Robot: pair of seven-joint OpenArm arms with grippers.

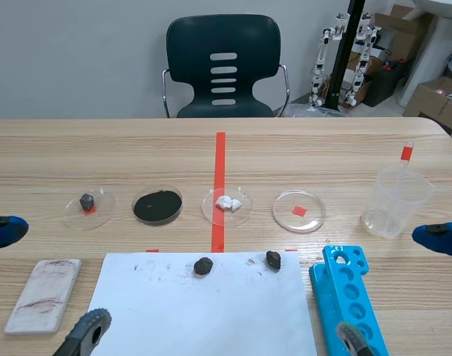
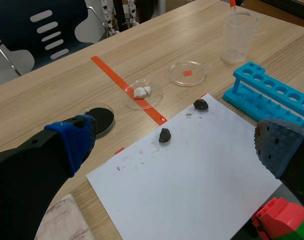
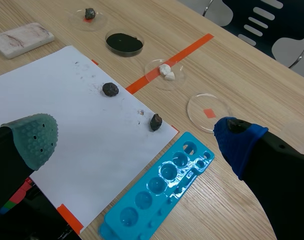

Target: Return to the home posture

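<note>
Though both arms sit low at the table's near edge, the scene view shows only their fingertips. The left gripper [image 1: 49, 279] is spread wide by the left edge, and the right gripper [image 1: 395, 288] is spread just as wide by the right edge. Between them a flat white paper sheet [image 1: 203, 315] lies at the near edge, with two rough dark lumps [image 1: 203, 265] near its far border. A pale streaked tile [image 1: 44, 293] lies toward the near left corner and a glossy blue tube rack [image 1: 349, 297] just right of the sheet. Beyond the sheet, four clear round dishes [image 1: 298, 211] stand in a row across the red tape line [image 1: 219, 170]. A clear plastic beaker [image 1: 396, 202] stands toward the right edge. The wood grain beyond runs bare to the far edge, where a dark chair [image 1: 223, 67] stands.

In the left wrist view, that gripper's blue and grey dotted pads are far apart above the sheet, well clear of the lumps. A red and green block [image 2: 279, 220] shows under the grey finger.

In the right wrist view, the fingers are likewise parted. The grey pad is above the sheet and the blue one is over bare wood beside the rack's round wells.
</note>
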